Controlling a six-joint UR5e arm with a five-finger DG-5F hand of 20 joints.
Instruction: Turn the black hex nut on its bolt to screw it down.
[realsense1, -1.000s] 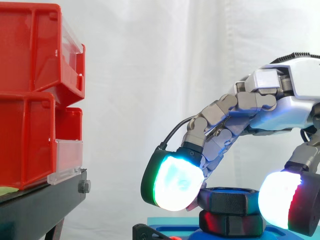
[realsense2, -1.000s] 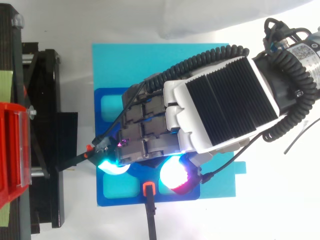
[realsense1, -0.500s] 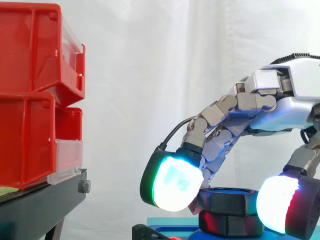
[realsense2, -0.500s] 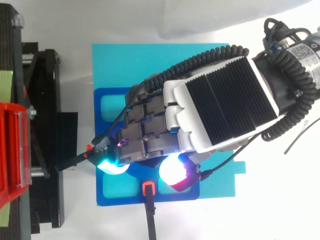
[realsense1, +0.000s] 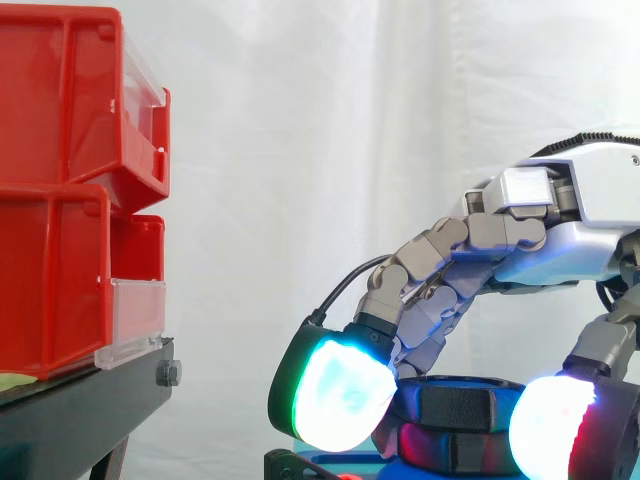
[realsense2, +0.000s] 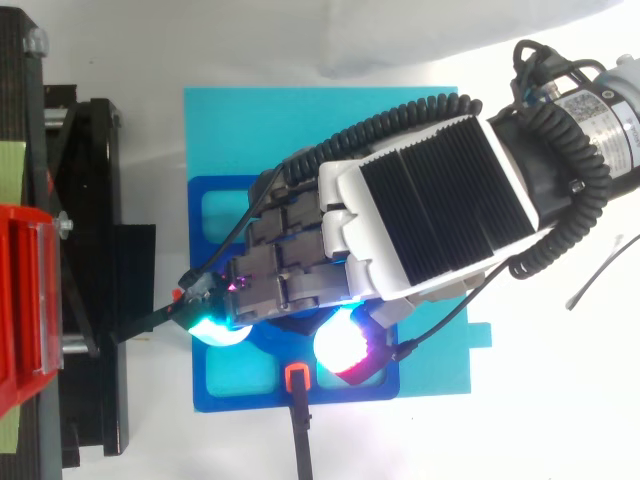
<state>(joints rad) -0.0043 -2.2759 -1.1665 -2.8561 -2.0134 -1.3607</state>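
Observation:
The black hex nut (realsense1: 456, 402) sits on its bolt above a second black hex piece (realsense1: 448, 449), low in the side view. My hand (realsense1: 560, 225) arches over it from the right, fingers curled down around it. A cyan-green glowing pad (realsense1: 335, 393) presses the nut's left side and a white-red glowing pad (realsense1: 555, 432) sits at its right side. From above, the hand (realsense2: 440, 215) covers the nut, which stands on a dark blue fixture (realsense2: 215, 195) on a cyan mat (realsense2: 250, 120).
Stacked red bins (realsense1: 60, 190) rest on a black stand (realsense1: 80, 420) to the left. A black strap with an orange tip (realsense2: 297, 378) reaches the fixture's front edge, and another (realsense2: 165, 312) comes in from the stand side.
The hand has sunk lower and turned slightly, its pads dropping beside the nut. The nut sits at the same height in the side view.

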